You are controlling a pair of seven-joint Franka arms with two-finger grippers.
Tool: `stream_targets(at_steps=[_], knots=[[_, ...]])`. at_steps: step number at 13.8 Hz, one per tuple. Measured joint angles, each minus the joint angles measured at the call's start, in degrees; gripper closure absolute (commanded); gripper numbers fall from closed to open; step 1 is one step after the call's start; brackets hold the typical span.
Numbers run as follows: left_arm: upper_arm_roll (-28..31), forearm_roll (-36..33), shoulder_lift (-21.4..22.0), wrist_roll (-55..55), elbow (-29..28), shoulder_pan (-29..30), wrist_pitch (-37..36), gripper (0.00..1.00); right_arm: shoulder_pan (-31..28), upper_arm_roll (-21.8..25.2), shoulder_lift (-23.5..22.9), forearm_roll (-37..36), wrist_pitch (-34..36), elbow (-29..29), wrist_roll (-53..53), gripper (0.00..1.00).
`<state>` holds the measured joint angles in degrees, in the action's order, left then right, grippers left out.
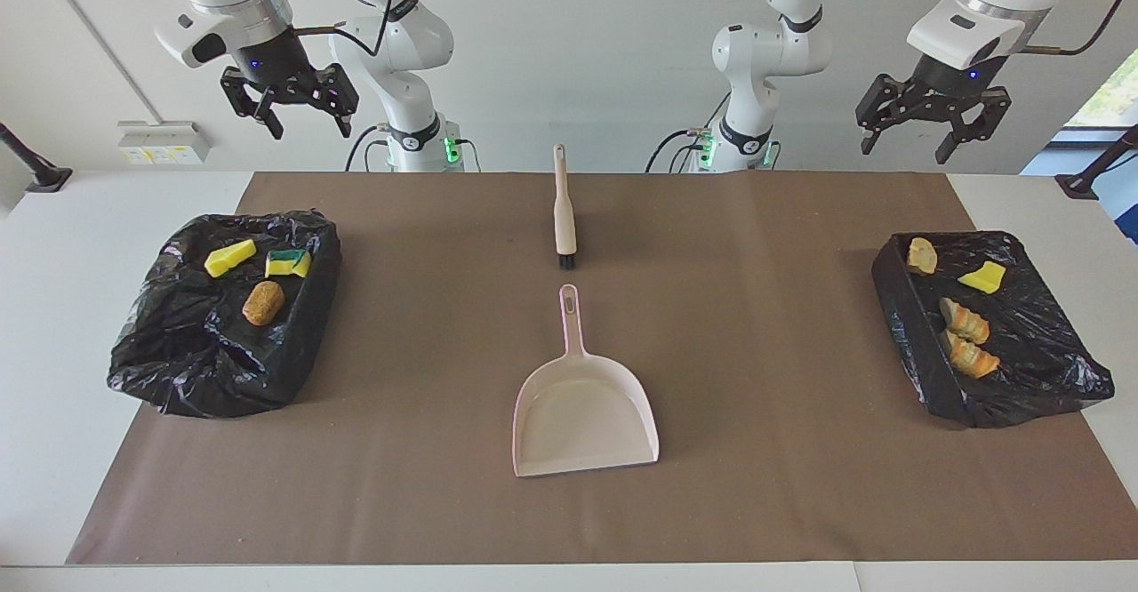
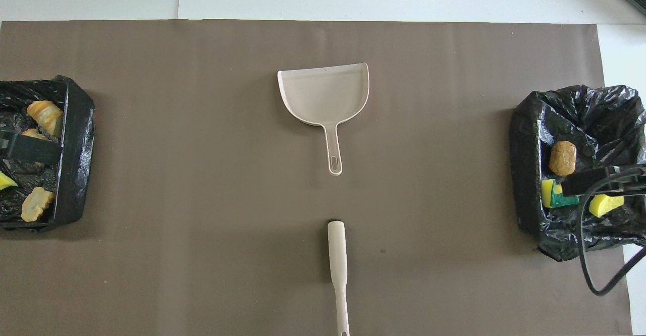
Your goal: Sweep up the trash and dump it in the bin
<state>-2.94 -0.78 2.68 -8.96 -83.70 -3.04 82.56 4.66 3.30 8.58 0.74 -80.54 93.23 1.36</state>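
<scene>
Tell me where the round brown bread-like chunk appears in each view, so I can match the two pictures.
Facing view: the round brown bread-like chunk lies in the crumpled black bag-lined bin at the picture's left side.
Overhead view: the same chunk lies in that bin at the picture's right side.
Shared landmark: the pale pink plastic dustpan at mid-table.
</scene>
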Motion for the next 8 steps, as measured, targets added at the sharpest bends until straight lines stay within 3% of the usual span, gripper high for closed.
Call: stream_targets(at_steps=[8], knots=[[-0.05,0.00,0.00,0.22,-0.05,0.00,-0.42,0.00,0.00,0.00,0.00,0.00,0.00,0.00,0.00,0.00]])
